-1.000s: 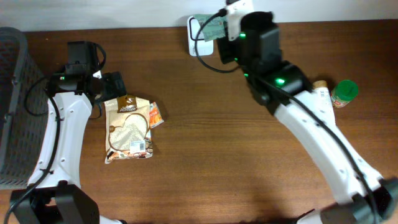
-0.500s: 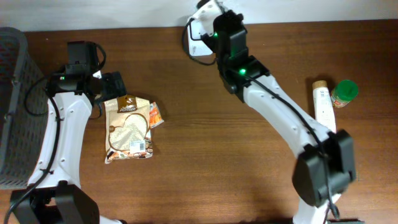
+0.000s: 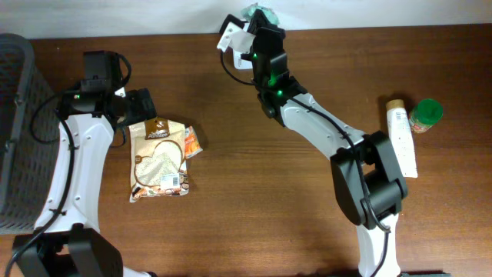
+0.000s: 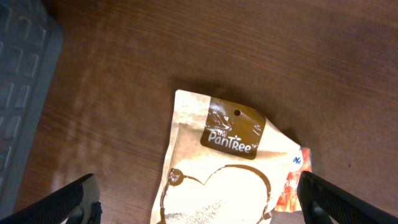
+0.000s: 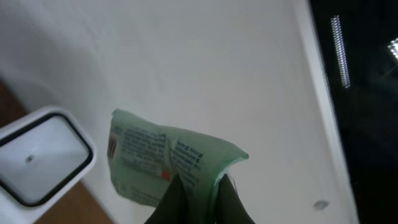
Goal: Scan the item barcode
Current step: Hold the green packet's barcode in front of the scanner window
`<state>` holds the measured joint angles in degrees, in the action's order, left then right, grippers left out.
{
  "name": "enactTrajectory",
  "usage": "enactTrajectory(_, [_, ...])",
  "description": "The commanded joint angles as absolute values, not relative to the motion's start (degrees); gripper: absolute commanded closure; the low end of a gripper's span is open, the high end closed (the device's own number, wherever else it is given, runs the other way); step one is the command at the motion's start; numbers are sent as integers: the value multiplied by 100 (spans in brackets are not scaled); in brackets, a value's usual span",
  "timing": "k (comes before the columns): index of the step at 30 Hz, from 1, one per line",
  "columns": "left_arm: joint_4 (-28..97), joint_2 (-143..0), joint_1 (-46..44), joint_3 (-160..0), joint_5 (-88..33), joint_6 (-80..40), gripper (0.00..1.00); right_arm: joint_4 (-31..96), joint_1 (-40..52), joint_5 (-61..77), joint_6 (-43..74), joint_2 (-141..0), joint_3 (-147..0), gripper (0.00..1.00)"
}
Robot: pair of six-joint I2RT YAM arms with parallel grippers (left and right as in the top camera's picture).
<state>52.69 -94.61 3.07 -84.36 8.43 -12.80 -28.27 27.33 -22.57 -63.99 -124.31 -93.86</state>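
Dark wood of the table [image 3: 254, 200] filling most of the overhead view. Grey mesh basket [image 3: 15, 131] at the far left edge. Just right of it the left arm, with the left gripper [image 3: 141, 105] spread wide, holding nothing, poised over the top edge of a beige pouch [image 3: 157, 158] lying flat on the wood. White tube [image 3: 401, 142] lying on the right side, well apart from the pouch. White scanner [image 5: 40, 152] with a black rim at the back edge of the table, largely covered from above by the right wrist. Green-capped jar [image 3: 424, 114] just beside the top of the tube. Small orange sachet [image 3: 192, 142] touching the pouch's right edge, partly tucked under it.

Smallest of all, the green packet [image 5: 161, 155]: pinched by its lower edge in the fully closed right gripper [image 5: 196, 193], raised off the table against the white wall, printed face toward the wrist camera, up and to the right of the scanner and apart from it.

Compared with a second ago: right arm swung leftward and stretched toward the back, elbow still over the right side; packet carried from above the scanner to beyond the table's back edge. Left arm, pouch, sachet, tube and jar unmoved.
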Motion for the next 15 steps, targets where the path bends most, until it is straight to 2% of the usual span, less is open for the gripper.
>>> enactTrajectory(1, [5256,-9439,316,-8519,886,-1168,1,-3306,2757,-2051,-6932,-12779,-9483,96])
enactTrajectory(7, [5256,-9439,316,-8519,886,-1168,1,-3865,2692,-1717,-8049,-13268,-9485,96])
enactTrajectory(15, [5258,-9439,316,-8519,886,-1168,1,-4014,2655,-1712,-8121,-13378,-9485,96])
